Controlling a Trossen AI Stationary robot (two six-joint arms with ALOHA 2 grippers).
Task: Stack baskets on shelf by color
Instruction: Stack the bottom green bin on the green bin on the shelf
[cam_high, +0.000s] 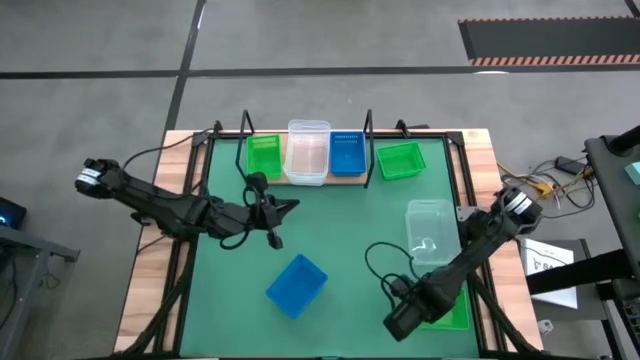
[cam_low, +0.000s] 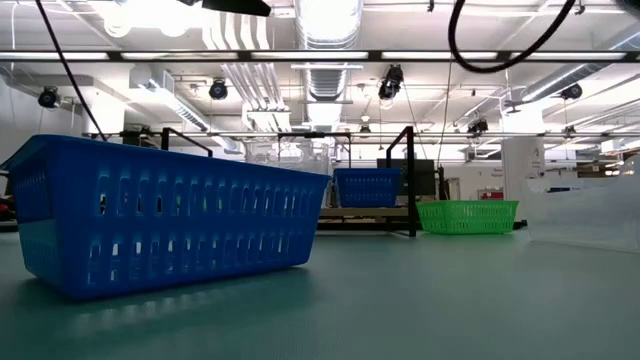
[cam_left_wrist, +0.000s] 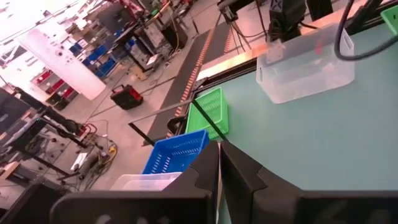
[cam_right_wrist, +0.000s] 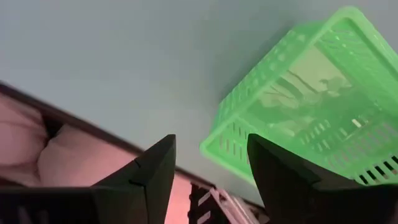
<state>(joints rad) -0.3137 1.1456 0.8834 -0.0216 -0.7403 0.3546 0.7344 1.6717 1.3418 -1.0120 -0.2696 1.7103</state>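
Currently the right end effector (cam_right_wrist: 208, 165) stands partly open and empty, low at the near right corner of the green tabletop (cam_high: 340, 220), just beside a bright green perforated plastic basket (cam_right_wrist: 311, 106). It should straddle one basket wall squarely before closing. The left end effector (cam_high: 283, 210) waits pinched shut mid-tabletop, near the light-brown wooden shelf (cam_high: 282, 160).

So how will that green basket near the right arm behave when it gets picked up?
The green basket looks like thin perforated plastic, so probably light and a bit flexible at the rim. It appears empty, so it could slide on the smooth mat if the open right end effector nudges it.
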